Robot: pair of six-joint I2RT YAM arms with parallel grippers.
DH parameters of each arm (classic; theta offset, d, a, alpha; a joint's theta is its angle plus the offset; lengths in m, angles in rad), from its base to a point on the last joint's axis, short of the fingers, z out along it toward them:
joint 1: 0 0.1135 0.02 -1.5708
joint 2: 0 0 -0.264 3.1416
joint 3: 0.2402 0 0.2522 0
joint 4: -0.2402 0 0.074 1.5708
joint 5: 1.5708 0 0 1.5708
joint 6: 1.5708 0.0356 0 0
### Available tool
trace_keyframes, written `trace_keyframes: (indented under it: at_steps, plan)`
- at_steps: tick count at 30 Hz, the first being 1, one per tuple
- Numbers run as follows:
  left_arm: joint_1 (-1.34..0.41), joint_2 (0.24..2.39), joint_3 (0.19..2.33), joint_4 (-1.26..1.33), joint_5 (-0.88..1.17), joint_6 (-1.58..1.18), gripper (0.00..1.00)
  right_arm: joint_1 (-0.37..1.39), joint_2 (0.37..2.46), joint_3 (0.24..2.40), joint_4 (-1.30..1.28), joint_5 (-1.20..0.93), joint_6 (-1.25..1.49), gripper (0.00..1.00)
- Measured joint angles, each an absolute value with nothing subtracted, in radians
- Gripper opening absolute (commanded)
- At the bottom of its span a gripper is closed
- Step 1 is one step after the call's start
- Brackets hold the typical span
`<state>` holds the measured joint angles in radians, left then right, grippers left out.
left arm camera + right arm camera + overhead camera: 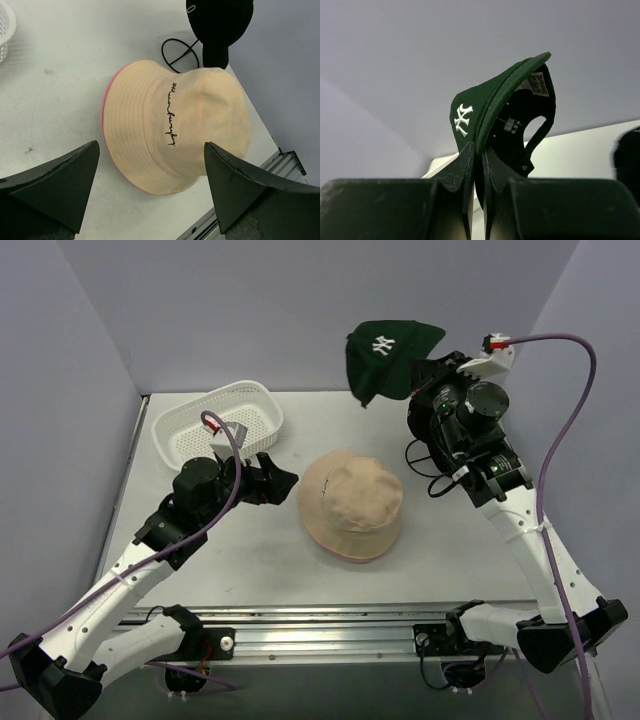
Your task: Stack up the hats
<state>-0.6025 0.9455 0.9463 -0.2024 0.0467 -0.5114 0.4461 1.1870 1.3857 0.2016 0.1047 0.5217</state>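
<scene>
A tan bucket hat [350, 500] lies crown up at the table's middle. A pink rim [345, 556] shows under its near edge, so the pink bucket hat lies beneath it. Both show in the left wrist view, the tan hat [175, 125] and the pink rim [106, 107]. My left gripper [288, 480] is open and empty just left of them [151, 145]. My right gripper [418, 370] is raised at the back right, shut on the dark green cap [385, 352], pinching its edge [479, 150]. The cap [485, 107] has a white logo. A black rounded shape [217, 25] beyond the tan hat may be the black cap or the arm.
A white mesh basket [218, 420] stands at the back left, behind my left gripper. A black cable [177, 50] loops on the table beside the right arm. The metal rail [330, 630] runs along the near edge.
</scene>
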Motion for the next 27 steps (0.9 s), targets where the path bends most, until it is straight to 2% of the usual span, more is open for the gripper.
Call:
trace_keyframes:
  at_steps: [5, 13, 27]
  plan:
    - [-0.646, 0.944, 0.883, -0.181, -0.021, -0.512, 0.94, 0.298, 1.234, 1.385, 0.208, 0.24, 0.531, 0.0]
    - [-0.694, 0.924, 0.735, -0.13, -0.093, -0.502, 0.94, 0.055, 1.303, 1.405, 0.308, 0.215, 0.63, 0.0]
    - [-0.737, 0.901, 0.735, -0.097, -0.145, -0.464, 0.94, -0.04, 1.37, 1.283, 0.5, 0.028, 0.735, 0.0]
